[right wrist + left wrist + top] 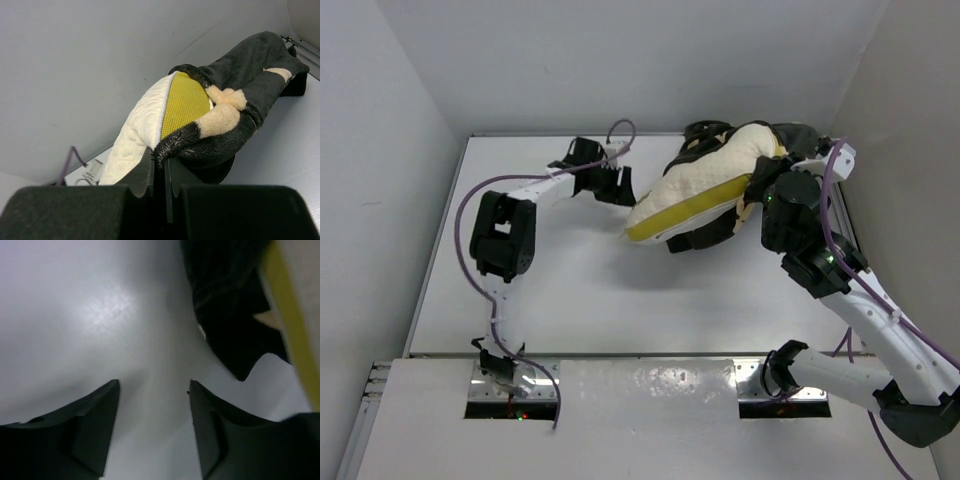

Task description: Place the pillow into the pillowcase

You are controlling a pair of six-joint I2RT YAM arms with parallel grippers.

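Observation:
The cream-white quilted pillow (pixel 705 180) with its yellow-green side band hangs tilted above the back right of the table, its right end inside the black plush pillowcase (pixel 790 140) with tan motifs. My right gripper (pixel 161 162) is shut on the pillowcase's rim (pixel 210 140), holding it lifted beside the pillow (pixel 140 130). My left gripper (pixel 615 185) is open and empty just left of the pillow's free end. In the left wrist view its fingers (pixel 95 420) frame bare table, with black fabric (pixel 230 315) and the yellow band (pixel 292 325) at upper right.
White walls close in the white table (pixel 570 290) at the back and both sides. The right arm (pixel 820 250) stands close to the right wall. A purple cable (pixel 470 210) loops beside the left arm.

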